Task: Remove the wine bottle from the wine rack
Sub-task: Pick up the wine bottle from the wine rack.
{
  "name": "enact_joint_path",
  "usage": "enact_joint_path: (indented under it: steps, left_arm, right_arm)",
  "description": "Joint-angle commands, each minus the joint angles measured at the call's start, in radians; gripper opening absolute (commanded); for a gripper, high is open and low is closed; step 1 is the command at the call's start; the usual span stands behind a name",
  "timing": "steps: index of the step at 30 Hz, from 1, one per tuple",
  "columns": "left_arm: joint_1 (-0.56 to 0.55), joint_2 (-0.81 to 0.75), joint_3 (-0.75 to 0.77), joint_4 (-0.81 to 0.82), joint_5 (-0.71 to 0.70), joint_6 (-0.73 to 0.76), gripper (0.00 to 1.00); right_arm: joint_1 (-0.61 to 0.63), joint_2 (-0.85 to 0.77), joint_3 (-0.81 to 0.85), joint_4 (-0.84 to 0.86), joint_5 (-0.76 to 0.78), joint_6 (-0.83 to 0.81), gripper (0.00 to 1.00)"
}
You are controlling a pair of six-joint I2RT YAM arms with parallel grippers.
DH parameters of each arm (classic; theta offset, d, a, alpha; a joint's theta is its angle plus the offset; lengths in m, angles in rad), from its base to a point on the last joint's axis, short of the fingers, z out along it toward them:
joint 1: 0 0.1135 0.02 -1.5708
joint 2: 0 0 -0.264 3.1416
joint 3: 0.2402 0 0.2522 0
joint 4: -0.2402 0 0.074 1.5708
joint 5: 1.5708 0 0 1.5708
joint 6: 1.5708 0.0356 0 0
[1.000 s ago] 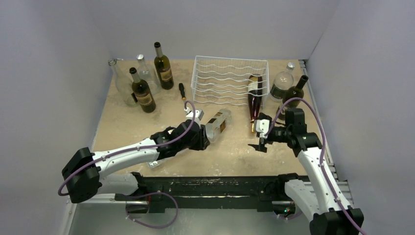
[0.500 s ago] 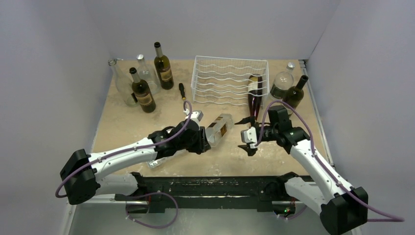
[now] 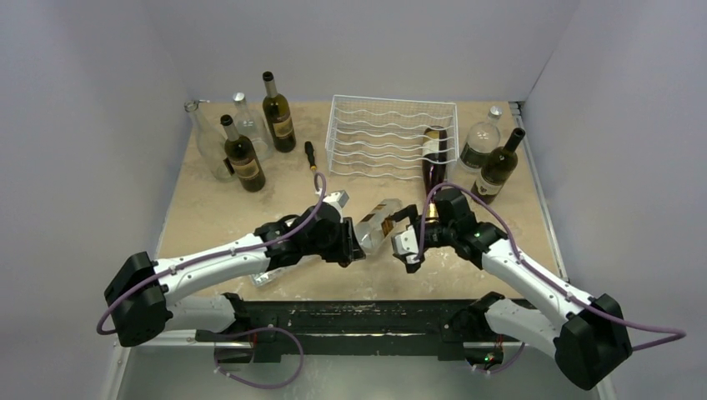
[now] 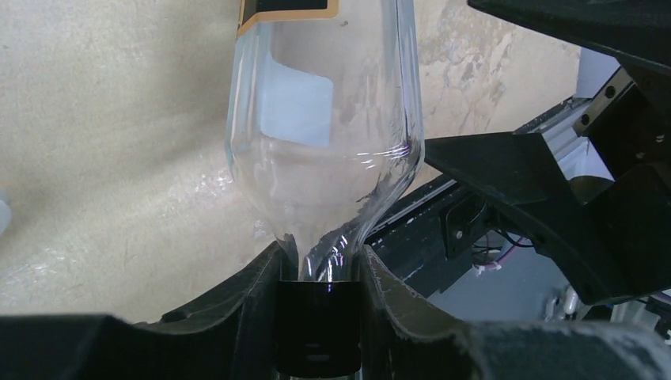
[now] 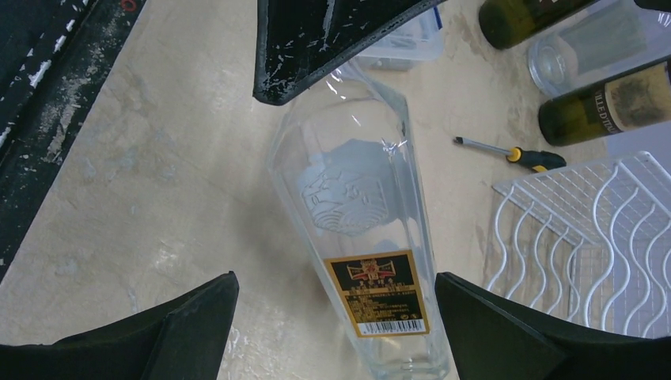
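A clear glass bottle (image 3: pixel 377 223) with a black-and-gold label lies tilted over the tabletop in front of the white wire wine rack (image 3: pixel 392 133). My left gripper (image 3: pixel 354 242) is shut on its neck just above the black cap (image 4: pixel 319 324). In the left wrist view the bottle (image 4: pixel 324 134) stretches away from the left gripper (image 4: pixel 320 261). My right gripper (image 3: pixel 406 237) is open, with one jaw on either side of the bottle's base end (image 5: pixel 380 317) and not touching it. A dark red bottle (image 3: pixel 433 162) lies in the rack's right side.
Dark and clear bottles (image 3: pixel 243 154) stand at the back left, and two more (image 3: pixel 498 167) right of the rack. A screwdriver (image 3: pixel 310 155) lies left of the rack. A clear plastic box (image 5: pixel 403 47) sits by the left arm. A black rail (image 3: pixel 358 317) runs along the near edge.
The right arm has swung left from beside the dark red bottle's neck to the clear bottle, its open jaws now straddling the base. The left gripper and bottle have hardly moved.
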Motion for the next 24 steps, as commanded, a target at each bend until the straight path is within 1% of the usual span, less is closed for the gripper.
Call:
enact_joint_path:
  steps: [1, 7, 13, 24]
  left_arm:
    - [-0.002, 0.021, 0.049, 0.085, 0.077, -0.052, 0.0]
    - [-0.005, 0.042, 0.051, 0.096, 0.09, -0.07, 0.0]
    - [-0.011, 0.061, 0.06, 0.111, 0.11, -0.076, 0.0]
    - [-0.022, 0.068, 0.057, 0.14, 0.122, -0.085, 0.0]
  right_arm:
    - [0.045, 0.014, -0.026, 0.118, 0.057, 0.041, 0.99]
    - [0.086, 0.023, -0.047, 0.198, 0.127, 0.082, 0.99]
    - [0.115, 0.035, -0.07, 0.234, 0.156, 0.077, 0.99]
    - [0.182, 0.074, -0.125, 0.367, 0.252, 0.088, 0.99]
